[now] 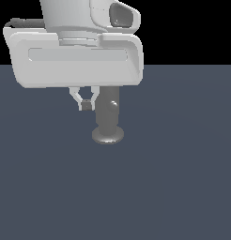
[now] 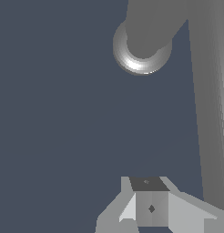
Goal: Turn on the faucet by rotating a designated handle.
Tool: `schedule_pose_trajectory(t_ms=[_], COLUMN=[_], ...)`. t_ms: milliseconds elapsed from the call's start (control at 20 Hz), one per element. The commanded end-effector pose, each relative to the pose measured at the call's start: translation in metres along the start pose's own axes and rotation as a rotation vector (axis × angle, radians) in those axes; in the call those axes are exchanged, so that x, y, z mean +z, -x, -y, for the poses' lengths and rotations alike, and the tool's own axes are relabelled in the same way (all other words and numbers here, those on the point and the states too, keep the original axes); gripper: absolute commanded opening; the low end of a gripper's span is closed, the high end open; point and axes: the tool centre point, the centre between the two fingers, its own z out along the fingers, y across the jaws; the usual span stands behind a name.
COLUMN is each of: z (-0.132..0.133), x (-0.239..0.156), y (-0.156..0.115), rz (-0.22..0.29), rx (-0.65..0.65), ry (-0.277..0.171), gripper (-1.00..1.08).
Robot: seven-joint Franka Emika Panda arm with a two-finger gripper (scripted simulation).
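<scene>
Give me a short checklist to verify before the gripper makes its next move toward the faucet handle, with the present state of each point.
1. Gripper holds nothing: ok, the fingers are together with nothing between them.
2. Gripper is apart from the faucet: cannot tell, it overlaps the cylinder's left edge in the exterior view, with no gap in sight.
3. Faucet stands upright on its base: ok.
4. Handle is in sight: ok in the wrist view; in the exterior view only its tip shows.
5. Gripper touches the handle: cannot tell.
6. Gripper height matches the handle: cannot tell.
</scene>
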Motion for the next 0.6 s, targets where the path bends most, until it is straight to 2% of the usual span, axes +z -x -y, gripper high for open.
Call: schedule_pose_trajectory(t_ms=[0,200,550], z=[0.000,0.000,-0.035], x=[0.002,0.001,0.001], y=[-0.001,-0.001,-0.007], rz=[-0.001,-0.001,-0.001], rx=[-0.001,-0.001,-0.001], ry=[0.000,0.000,0.000], gripper=[-1.00,-1.00,-1.00])
